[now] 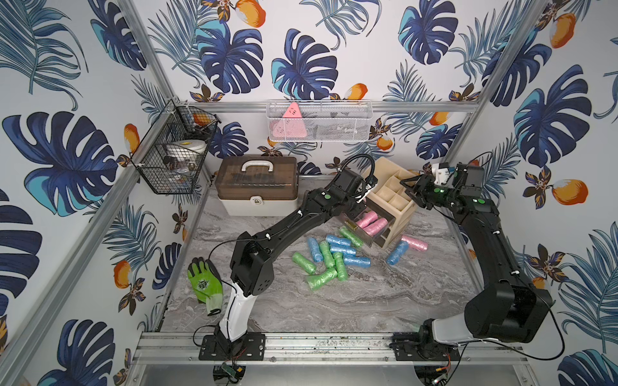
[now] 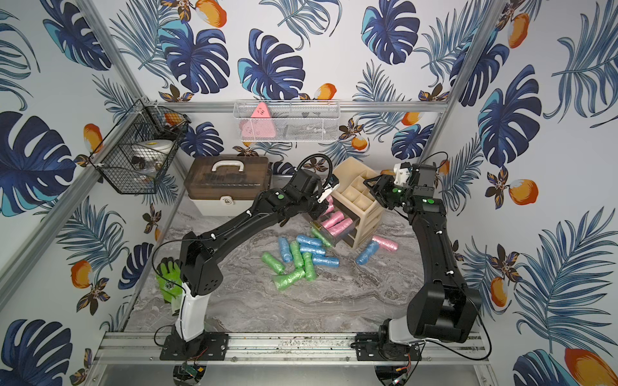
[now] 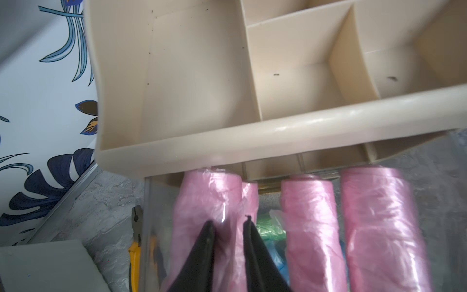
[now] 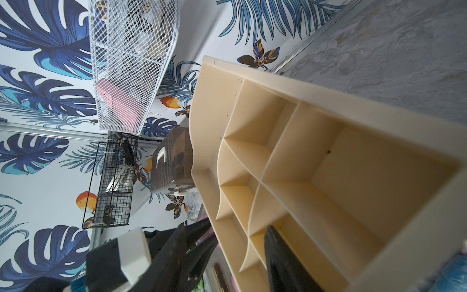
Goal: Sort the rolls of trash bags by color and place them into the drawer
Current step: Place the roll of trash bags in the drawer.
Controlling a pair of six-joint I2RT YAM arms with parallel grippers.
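Mid-frame, the left gripper [image 3: 228, 222] hangs over the open clear drawer [image 1: 354, 230], fingers [image 3: 202, 252] narrowly apart above a pink roll [image 3: 207, 202]; grip unclear. About four pink rolls [image 1: 371, 222] lie inside. Below, green and blue rolls [image 1: 331, 255] lie loose on the tabletop [image 1: 334, 307]; rightward, a blue roll [image 1: 398, 252] and a stray pink roll [image 1: 414, 242]. The right gripper [image 4: 240, 225] straddles the rim of the beige organiser [image 1: 389, 200], fingers [image 4: 280, 252] apart, contact unclear. Pink seems nearly sorted; green, blue unstarted.

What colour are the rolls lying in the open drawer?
Pink. The rolls show best in the left wrist view.
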